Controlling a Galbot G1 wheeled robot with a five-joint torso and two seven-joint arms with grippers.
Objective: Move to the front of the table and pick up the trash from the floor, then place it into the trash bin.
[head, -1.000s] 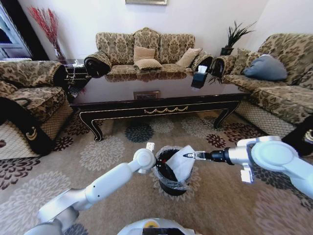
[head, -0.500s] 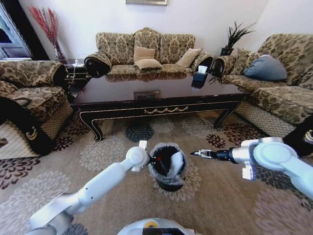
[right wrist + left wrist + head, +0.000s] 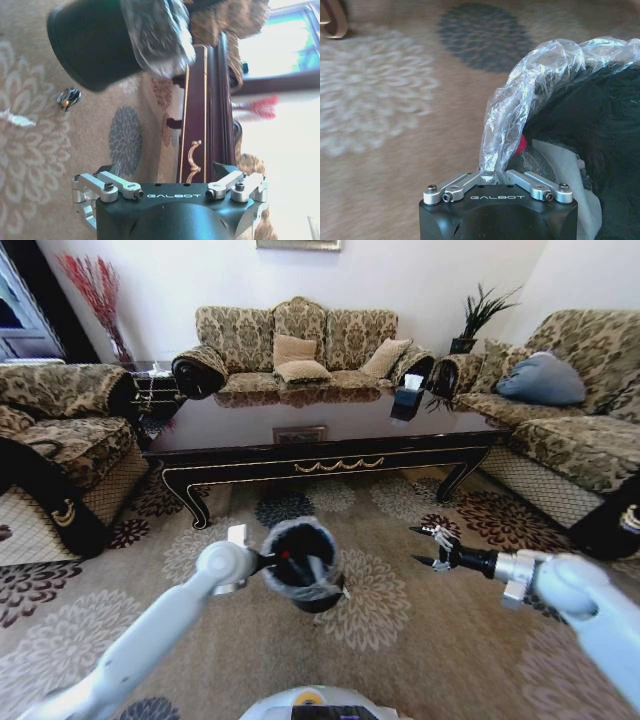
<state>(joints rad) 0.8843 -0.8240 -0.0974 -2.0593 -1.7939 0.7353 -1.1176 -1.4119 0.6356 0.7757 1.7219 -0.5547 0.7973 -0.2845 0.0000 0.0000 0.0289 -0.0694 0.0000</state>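
Observation:
My left gripper [image 3: 262,562] is shut on the rim of the trash bin [image 3: 300,575], a small black bucket with a clear bag liner. The bin tilts and looks raised off the carpet in front of the table [image 3: 320,435]. In the left wrist view the left gripper [image 3: 492,175] pinches the crinkly liner, and trash lies inside the trash bin [image 3: 600,125]: white paper [image 3: 555,165] and a red piece [image 3: 522,145]. To the bin's right, my right gripper [image 3: 425,545] hangs open, holding nothing. From the open right gripper [image 3: 165,170], the trash bin [image 3: 95,45] appears beside the table [image 3: 200,100].
A small dark shiny scrap [image 3: 68,97] and a white scrap [image 3: 14,119] lie on the flowered carpet by the bin. Sofas stand left [image 3: 60,440], behind [image 3: 300,340] and right [image 3: 570,410] of the table. A tissue box [image 3: 407,400] sits on the tabletop.
The right gripper left the white paper in the bin and drew back to the right. The left arm carried the bin leftward and tilted it.

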